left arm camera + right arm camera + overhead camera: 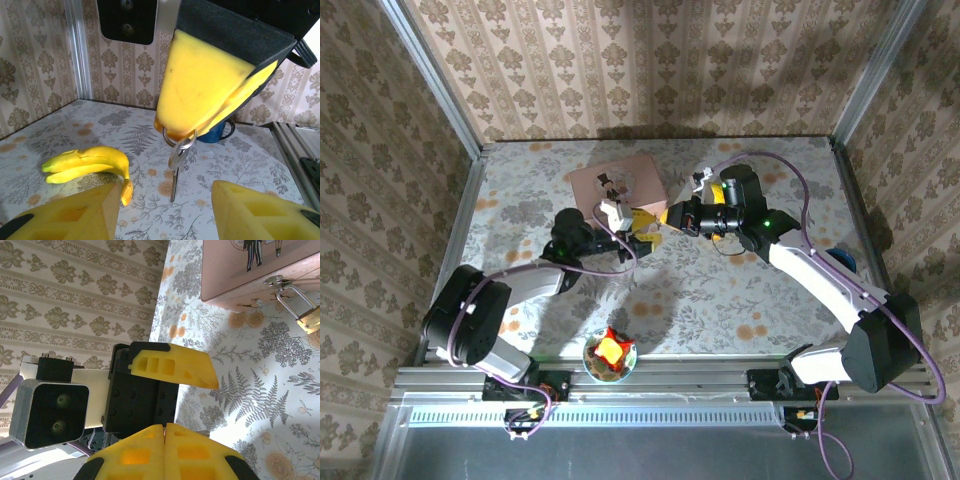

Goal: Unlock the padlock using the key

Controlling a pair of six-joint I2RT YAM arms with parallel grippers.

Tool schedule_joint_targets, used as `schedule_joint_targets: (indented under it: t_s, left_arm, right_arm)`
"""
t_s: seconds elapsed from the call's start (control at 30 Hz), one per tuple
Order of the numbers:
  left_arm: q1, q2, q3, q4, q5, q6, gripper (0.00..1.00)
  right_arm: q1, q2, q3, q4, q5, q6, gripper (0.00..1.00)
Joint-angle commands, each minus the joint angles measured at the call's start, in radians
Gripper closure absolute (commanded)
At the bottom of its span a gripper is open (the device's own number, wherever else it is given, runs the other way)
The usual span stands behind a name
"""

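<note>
Padlock (310,320) hung by its shackle from the hasp (275,281) of the pink box (250,275). The right gripper (172,131) was clamped on the ring of the key (176,160), which dangled free. The left gripper (166,187) stood parted and empty just below it. This looked like a handover, which called for the left jaws to close squarely on the key itself. Box wall and both wrists crowded the spot, while open table (720,300) lay nearer the bases.

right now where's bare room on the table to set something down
Free: table between pink box and left wall; also between bowl and right arm. Crowded before the box, where left gripper and right gripper meet.
</note>
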Motion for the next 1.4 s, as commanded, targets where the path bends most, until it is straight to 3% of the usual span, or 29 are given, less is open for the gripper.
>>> schedule_joint_targets:
  t_s: [0.0,0.43,0.57,0.83,0.93,1.1,1.2,1.37]
  left_arm:
    - [0.003,0.019,0.038,0.042,0.043,-0.023,0.48]
    - [0.001,0.054,0.073,0.053,0.057,-0.034,0.60]
    - [0.001,0.059,0.076,0.052,0.064,-0.035,0.69]
    - [0.000,0.036,0.060,0.011,0.051,-0.009,1.00]
    - [0.001,0.006,0.051,-0.037,0.032,0.023,1.00]
    - [0.001,-0.079,0.059,-0.240,0.022,0.127,1.00]
    - [0.003,-0.161,0.092,-0.503,-0.008,0.245,1.00]
    - [-0.004,-0.297,0.202,-1.013,-0.101,0.458,1.00]
  right_arm:
    - [-0.003,-0.016,-0.014,0.034,-0.035,0.008,1.00]
    - [-0.002,-0.015,-0.021,0.048,-0.039,0.020,1.00]
    - [-0.002,-0.014,-0.022,0.049,-0.038,0.020,1.00]
    - [-0.003,-0.014,-0.020,0.035,-0.025,0.003,1.00]
    - [-0.004,-0.014,-0.015,0.020,-0.016,-0.012,1.00]
    - [-0.005,-0.023,0.014,-0.058,0.025,-0.104,0.99]
    - [-0.005,-0.061,0.038,-0.137,0.107,-0.231,0.79]
    - [-0.005,-0.153,0.007,-0.145,0.183,-0.402,0.70]
